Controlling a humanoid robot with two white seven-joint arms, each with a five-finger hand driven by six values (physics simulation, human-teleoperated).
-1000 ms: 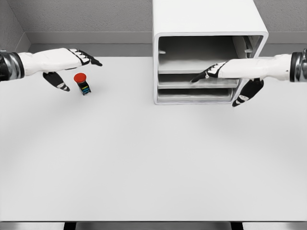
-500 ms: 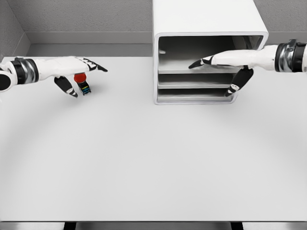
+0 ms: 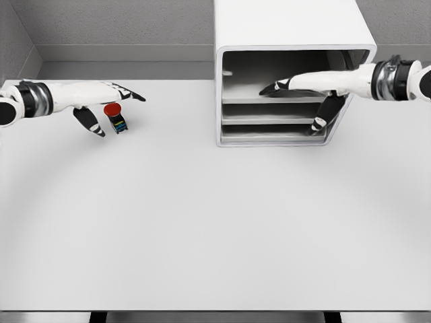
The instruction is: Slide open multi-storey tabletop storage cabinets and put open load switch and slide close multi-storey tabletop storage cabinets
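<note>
A small load switch point(image 3: 116, 117) with a red round cap and a dark body stands on the white table at the far left. My left hand point(image 3: 106, 104) hovers over it, fingers spread above the cap and thumb down on its left side, not closed on it. The white storage cabinet point(image 3: 289, 23) stands at the back centre-right, its front open with drawers point(image 3: 273, 120) stacked inside. My right hand point(image 3: 296, 101) reaches into the top opening, fingers stretched flat above the top drawer, thumb hanging in front of the lower drawers. It holds nothing.
The white table point(image 3: 202, 222) stretches wide in front of the cabinet. A grey wall point(image 3: 121, 27) runs along the back, with a corner at the far left.
My right hand has risen and pushed further left into the cabinet's top opening. The left hand has shifted right over the switch, then drew back slightly.
</note>
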